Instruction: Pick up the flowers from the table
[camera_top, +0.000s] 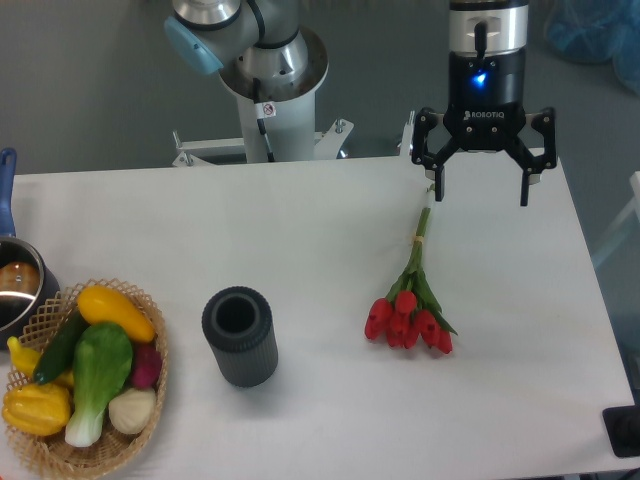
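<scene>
One surface (200, 220). One bunch of flowers (410, 310), roughly eight red heads, exact count unclear as they overlap. One dark ribbed vase (240, 337). One wicker basket (45, 448) holding about seven vegetables: two yellow squash, one yellow pepper, one dark green cucumber, one green leafy one, one purple, one white. One pot (15, 285) at the left edge. One tool (481, 190), two fingers.

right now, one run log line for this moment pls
phase: approach | gripper: open, above stem end, holding nothing | flowers: lying flat on table, not yet picked | vase: upright, left of flowers
</scene>
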